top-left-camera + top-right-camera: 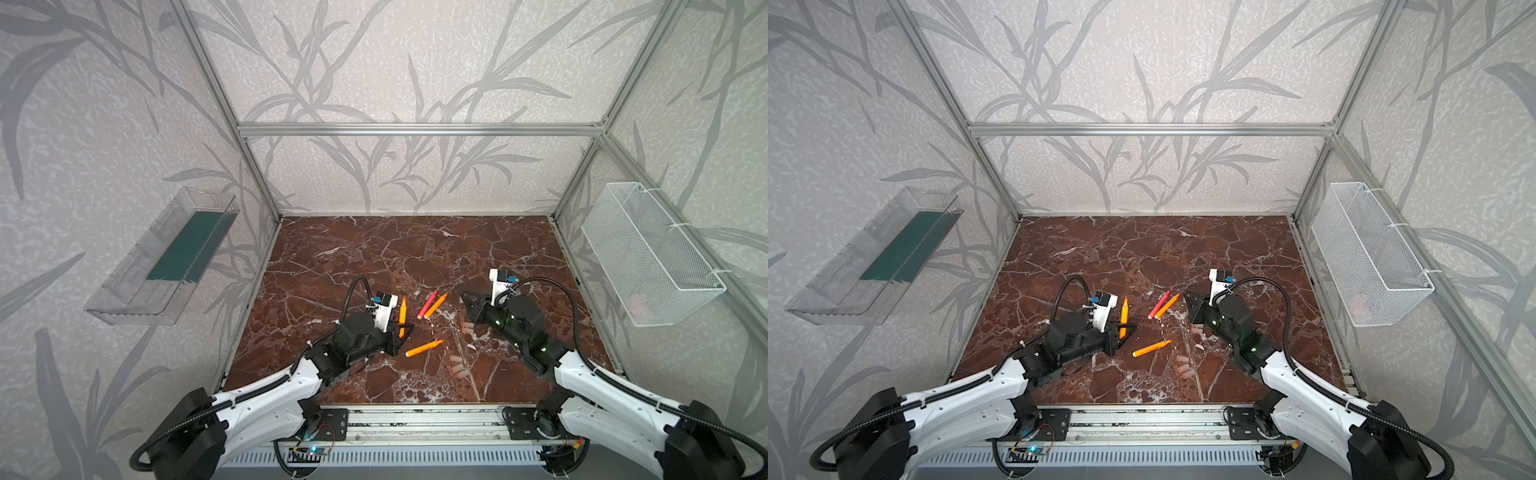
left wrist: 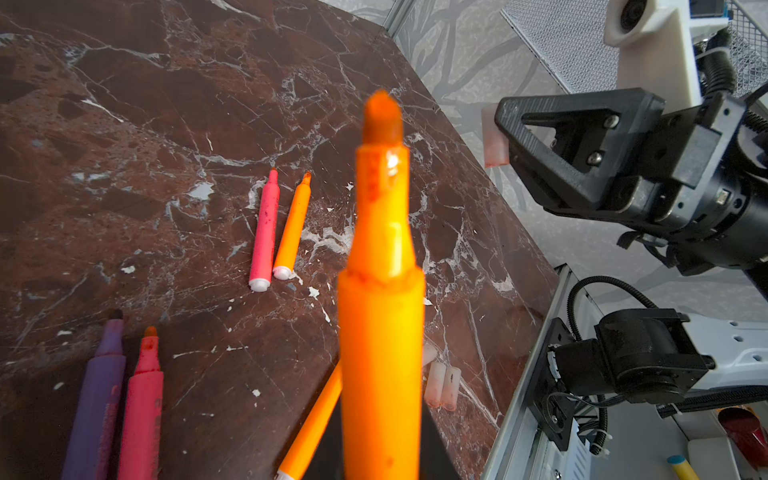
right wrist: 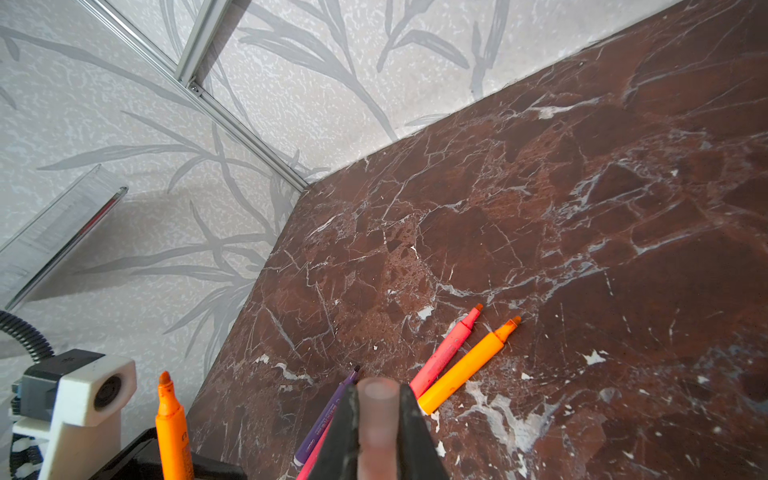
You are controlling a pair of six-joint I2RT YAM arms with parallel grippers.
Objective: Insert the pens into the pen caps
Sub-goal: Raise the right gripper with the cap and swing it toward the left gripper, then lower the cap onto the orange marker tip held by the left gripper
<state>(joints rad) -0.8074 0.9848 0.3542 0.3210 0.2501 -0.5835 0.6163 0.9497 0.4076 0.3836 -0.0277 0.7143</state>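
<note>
My left gripper [image 1: 405,331] [image 2: 382,440] is shut on an orange pen [image 1: 402,308] [image 2: 380,249], whose tip points away from the wrist. My right gripper [image 1: 464,296] [image 3: 378,401] is shut on a translucent pen cap [image 3: 377,415] [image 2: 494,143], held apart from the pen's tip. A red-pink pen [image 1: 427,304] and an orange pen [image 1: 436,305] lie side by side between the grippers. Another orange pen [image 1: 424,348] lies nearer the front. A purple pen [image 2: 97,399] and a red-pink pen [image 2: 141,407] lie under the left arm. Loose caps [image 1: 457,363] [image 2: 440,384] rest front right, and two caps sit by the right gripper.
The brown marble table [image 1: 374,257] is walled in on three sides. A clear plastic tray [image 1: 166,257] hangs on the left wall and a white wire basket [image 1: 648,253] on the right wall. An aluminium rail [image 1: 415,415] runs along the front edge.
</note>
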